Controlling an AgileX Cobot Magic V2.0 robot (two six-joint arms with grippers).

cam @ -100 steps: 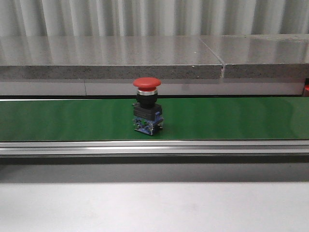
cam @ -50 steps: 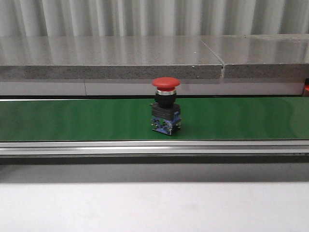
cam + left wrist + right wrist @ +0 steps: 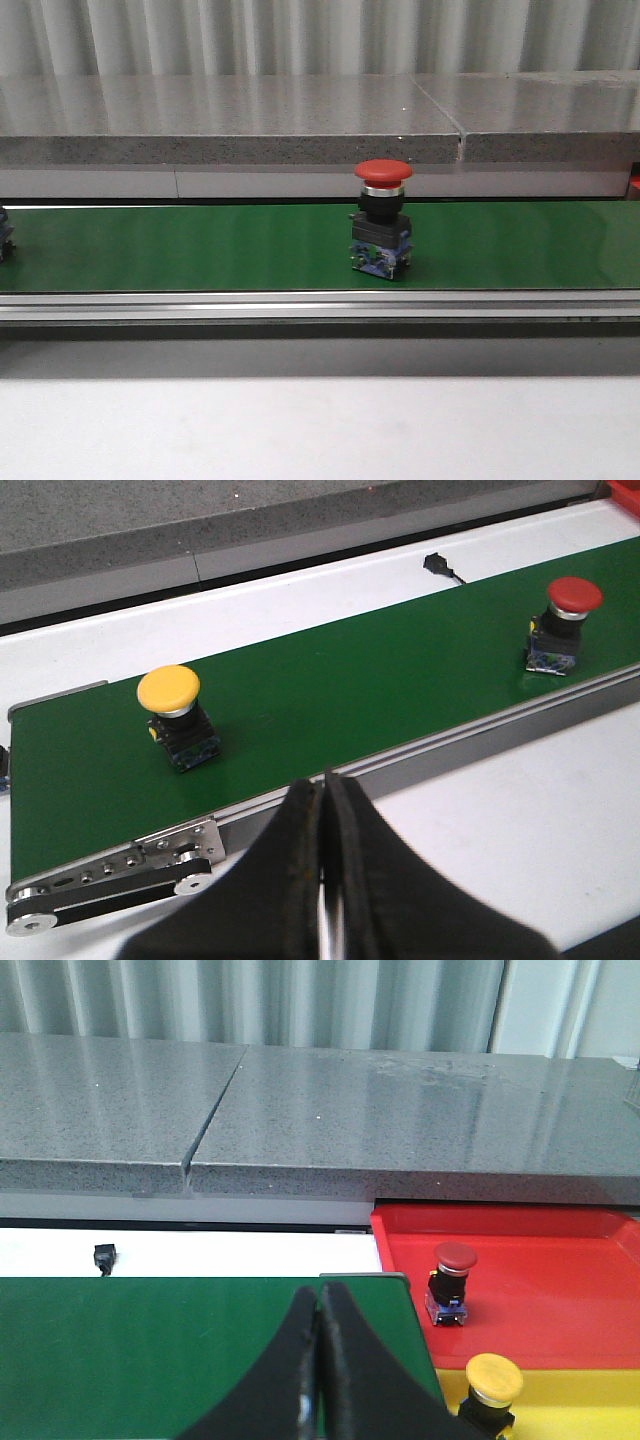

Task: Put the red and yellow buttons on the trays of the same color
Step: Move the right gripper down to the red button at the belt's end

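A red button (image 3: 382, 222) stands upright on the green belt (image 3: 180, 248), slightly right of the middle in the front view. The left wrist view shows the same red button (image 3: 563, 623) far along the belt and a yellow button (image 3: 174, 716) nearer the belt's start. My left gripper (image 3: 322, 782) is shut and empty, held over the white table on the near side of the belt's rail. My right gripper (image 3: 320, 1296) is shut and empty above the belt's end. Beside that end lie a red tray (image 3: 560, 1260) holding a red button (image 3: 450, 1281) and a yellow tray (image 3: 590, 1405) holding a yellow button (image 3: 491, 1390).
A grey stone ledge (image 3: 230, 120) runs behind the belt. A small black connector (image 3: 436, 562) lies on the white surface past the belt. An aluminium rail (image 3: 320, 305) edges the belt's near side. A button's dark base (image 3: 4, 238) peeks in at the front view's left edge.
The red button has ridden the belt to the right. A button's base has come into the front view at the left edge.
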